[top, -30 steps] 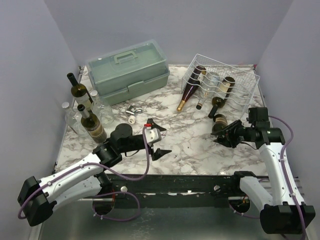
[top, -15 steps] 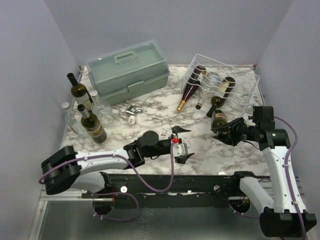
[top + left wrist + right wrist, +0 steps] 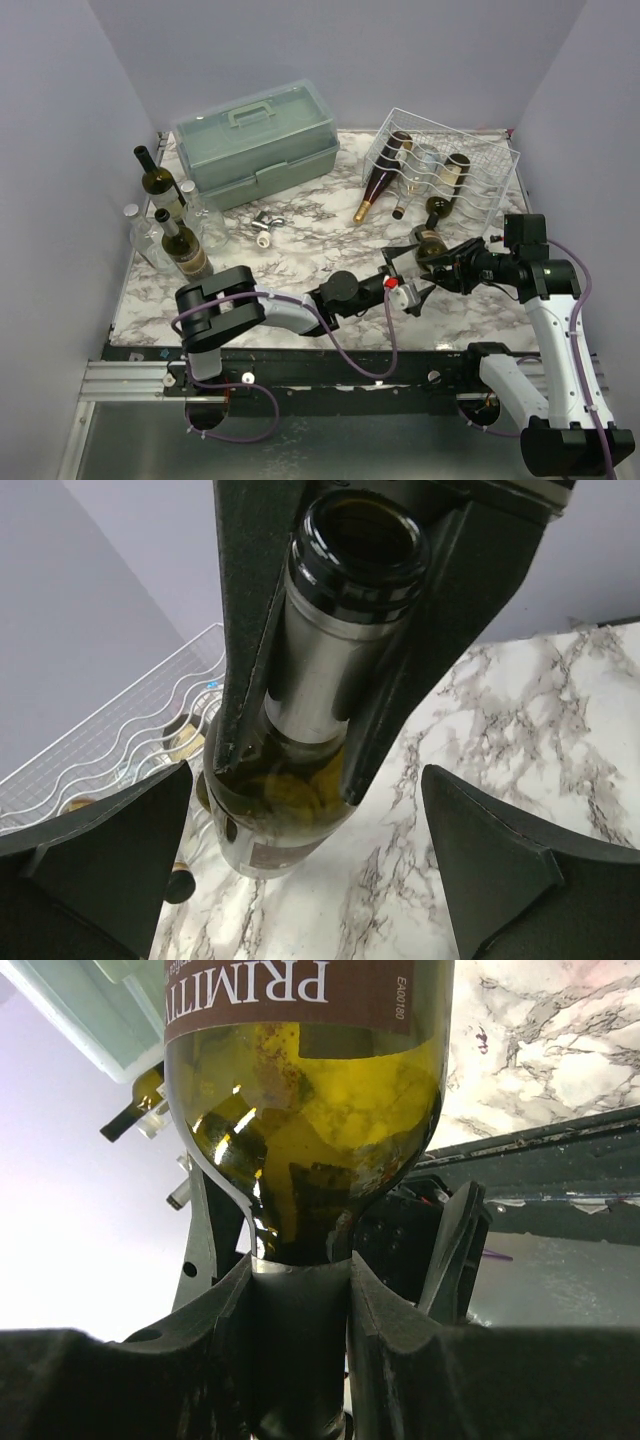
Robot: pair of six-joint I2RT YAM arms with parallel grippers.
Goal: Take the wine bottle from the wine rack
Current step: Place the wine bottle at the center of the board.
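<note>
The white wire wine rack [image 3: 478, 160] stands at the back right and holds several bottles. My right gripper [image 3: 462, 264] is shut on the neck of a green wine bottle [image 3: 432, 243] and holds it clear of the rack's front, over the marble table [image 3: 300, 262]. In the right wrist view the bottle [image 3: 310, 1110], with a maroon label, has its neck between my fingers [image 3: 420, 1360]. My left gripper [image 3: 405, 275] is open just left of the bottle. In the left wrist view the bottle's open mouth [image 3: 352, 535] faces me, above my spread fingers [image 3: 100, 870].
A dark red bottle [image 3: 378, 185] leans out of the rack's front left. A grey-green toolbox [image 3: 255, 140] stands at the back. Upright bottles [image 3: 183, 250] and glass jars [image 3: 205, 215] stand at the left. Small metal parts [image 3: 265, 225] lie mid-table.
My left arm has stretched far to the right across the table, up to the bottle. My right gripper has raised the bottle slightly and shifted it a little.
</note>
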